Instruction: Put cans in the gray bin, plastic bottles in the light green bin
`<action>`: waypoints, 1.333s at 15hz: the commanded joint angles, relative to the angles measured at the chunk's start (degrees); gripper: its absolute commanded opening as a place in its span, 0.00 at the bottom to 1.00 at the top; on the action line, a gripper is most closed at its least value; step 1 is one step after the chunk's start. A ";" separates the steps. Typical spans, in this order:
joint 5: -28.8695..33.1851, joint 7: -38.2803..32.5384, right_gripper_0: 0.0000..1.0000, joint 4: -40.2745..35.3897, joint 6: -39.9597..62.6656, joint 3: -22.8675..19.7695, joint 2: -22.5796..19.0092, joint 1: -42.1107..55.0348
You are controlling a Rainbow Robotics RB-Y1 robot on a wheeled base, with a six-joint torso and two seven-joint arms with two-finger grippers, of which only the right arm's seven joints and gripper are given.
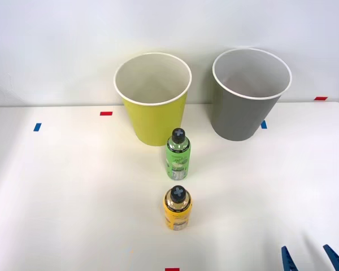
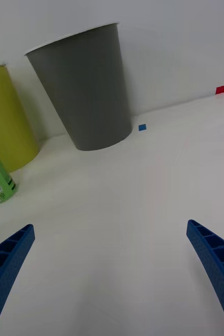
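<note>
Front view: the right gripper [image 1: 310, 258] hangs spread and empty at the table's near right corner. The green-labelled, black-capped plastic bottle [image 1: 178, 153], mid-table, looks light and slick; grasp its body.

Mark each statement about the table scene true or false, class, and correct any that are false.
1. The green-label bottle stands upright, nearer the bins than the yellow-label bottle. True.
2. The gray bin lies tipped on its side. False: it stands upright, open end up, beside the light green bin.
3. The right end effector is open with nothing between its fingers. True.
4. The yellow-label bottle is already inside the light green bin. False: it stands on the table, in front of the bins.
5. The right end effector is clamped on the green-label bottle. False: it is at the table's near right edge, apart from both bottles.
</note>
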 commanded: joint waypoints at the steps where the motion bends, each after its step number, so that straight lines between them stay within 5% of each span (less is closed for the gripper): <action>1: 0.00 0.12 1.00 0.00 0.00 1.08 -0.08 0.49; 20: 0.00 -0.05 1.00 0.00 -0.09 1.61 -0.08 0.84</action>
